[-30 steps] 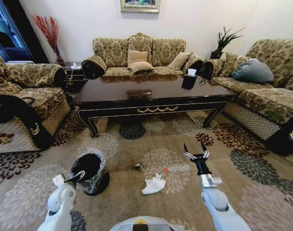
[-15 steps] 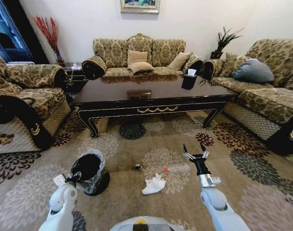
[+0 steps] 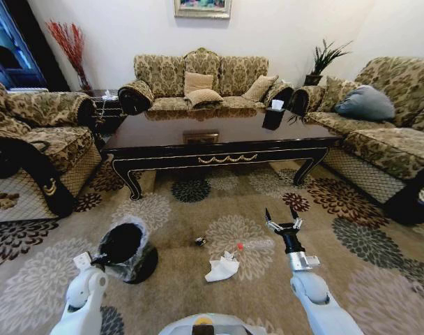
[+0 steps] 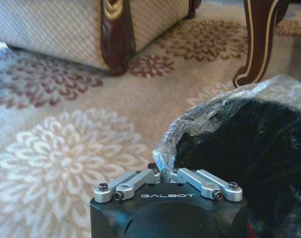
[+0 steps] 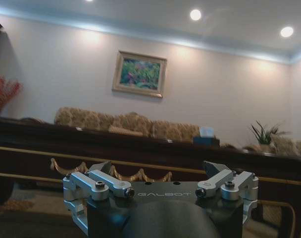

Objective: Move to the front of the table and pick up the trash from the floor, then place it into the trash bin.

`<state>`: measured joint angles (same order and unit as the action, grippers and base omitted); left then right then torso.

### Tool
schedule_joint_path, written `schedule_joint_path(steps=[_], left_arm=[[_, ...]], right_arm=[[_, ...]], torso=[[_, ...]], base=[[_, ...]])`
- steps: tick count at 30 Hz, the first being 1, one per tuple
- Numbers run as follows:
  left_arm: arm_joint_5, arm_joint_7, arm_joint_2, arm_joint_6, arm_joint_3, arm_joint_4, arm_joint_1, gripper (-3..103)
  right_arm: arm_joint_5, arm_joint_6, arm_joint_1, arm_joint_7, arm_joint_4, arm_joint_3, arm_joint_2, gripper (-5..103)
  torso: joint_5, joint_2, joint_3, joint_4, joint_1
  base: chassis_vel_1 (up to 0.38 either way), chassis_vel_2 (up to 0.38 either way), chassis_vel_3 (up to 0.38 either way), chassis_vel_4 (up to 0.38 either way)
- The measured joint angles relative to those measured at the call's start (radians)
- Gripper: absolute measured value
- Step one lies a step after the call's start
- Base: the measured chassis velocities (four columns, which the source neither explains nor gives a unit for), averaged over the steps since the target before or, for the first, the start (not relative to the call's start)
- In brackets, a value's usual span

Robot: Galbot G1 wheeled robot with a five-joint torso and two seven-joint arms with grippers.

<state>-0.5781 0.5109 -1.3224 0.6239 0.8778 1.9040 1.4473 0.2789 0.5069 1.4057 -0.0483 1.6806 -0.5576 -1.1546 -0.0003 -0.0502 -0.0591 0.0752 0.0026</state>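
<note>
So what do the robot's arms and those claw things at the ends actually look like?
Both arms are glossy white, rounded shells. The right gripper sits on a black wrist above a silver collar and carries dark, pointed fingers on silver linkages. In the wrist views, each black gripper body reads GALBOT in pale letters, with bolted silver linkage bars. The left gripper is also dark.

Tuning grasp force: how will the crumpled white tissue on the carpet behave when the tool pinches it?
The tissue looks soft and floppy: crumpled, with irregular folds, so it will likely collapse under a pinch. It is probably very light, lying loose on the carpet, and may drag if nudged. It is unlikely to roll. The right tool stands open beyond it.
</note>
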Motion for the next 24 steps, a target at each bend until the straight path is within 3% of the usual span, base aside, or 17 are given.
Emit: schedule_joint_path(steps=[5, 9, 12, 13, 17, 18, 22, 23, 24], left_arm=[[-0.006, -0.014, 0.018, -0.001, 0.038, 0.072, 0.035, 3], [-0.035, -0.021, 0.024, -0.005, 0.088, 0.139, 0.076, 3], [-0.065, -0.025, 0.024, -0.006, 0.129, 0.186, 0.11, 3], [-0.065, -0.025, 0.024, -0.006, 0.129, 0.186, 0.11, 3], [-0.083, -0.026, 0.016, -0.01, 0.164, 0.23, 0.142, 3], [-0.083, -0.026, 0.016, -0.01, 0.164, 0.23, 0.142, 3], [-0.094, -0.028, 0.001, -0.015, 0.187, 0.276, 0.177, 3], [-0.094, -0.028, 0.001, -0.015, 0.187, 0.276, 0.177, 3], [-0.095, -0.028, 0.0, -0.017, 0.19, 0.282, 0.182, 3]], right_arm=[[0.053, -0.026, -0.034, -0.044, -0.046, 0.034, -0.009, 100], [0.13, -0.105, -0.076, -0.121, -0.088, 0.086, -0.034, 100], [0.211, -0.216, -0.125, -0.254, -0.104, 0.153, -0.066, 100], [0.211, -0.216, -0.125, -0.254, -0.104, 0.153, -0.066, 100], [0.321, -0.353, -0.199, -0.446, -0.121, 0.236, -0.11, 100], [0.321, -0.353, -0.199, -0.446, -0.121, 0.236, -0.11, 100], [0.521, -0.471, -0.295, -0.658, -0.182, 0.274, -0.17, 100], [0.521, -0.471, -0.295, -0.658, -0.182, 0.274, -0.17, 100], [0.557, -0.49, -0.31, -0.705, -0.196, 0.274, -0.181, 100]], torso=[[0.0001, 0.0, 0.0, 0.0004, 0.0], [0.0004, 0.0, 0.0, 0.0004, 0.0], [0.0001, 0.0, 0.0, 0.0002, 0.0], [0.0001, 0.0, 0.0, 0.0002, 0.0], [0.0001, 0.0, 0.0, 0.0003, 0.0], [0.0001, 0.0, 0.0, 0.0003, 0.0], [0.0, 0.0, 0.0, 0.0002, 0.0], [0.0, 0.0, 0.0, 0.0002, 0.0], [0.0, 0.0, 0.0, 0.0005, 0.0]], base=[[0.0, 0.0, 0.0, 0.0], [0.0, 0.0, 0.0, 0.0], [0.0, 0.0, 0.0, 0.0], [0.0, 0.0, 0.0, 0.0], [0.0, 0.0, 0.0, 0.0], [0.0, 0.0, 0.0, 0.0], [0.0, 0.0, 0.0, 0.0], [0.0, 0.0, 0.0, 0.0], [0.0, 0.0, 0.0, 0.0]])
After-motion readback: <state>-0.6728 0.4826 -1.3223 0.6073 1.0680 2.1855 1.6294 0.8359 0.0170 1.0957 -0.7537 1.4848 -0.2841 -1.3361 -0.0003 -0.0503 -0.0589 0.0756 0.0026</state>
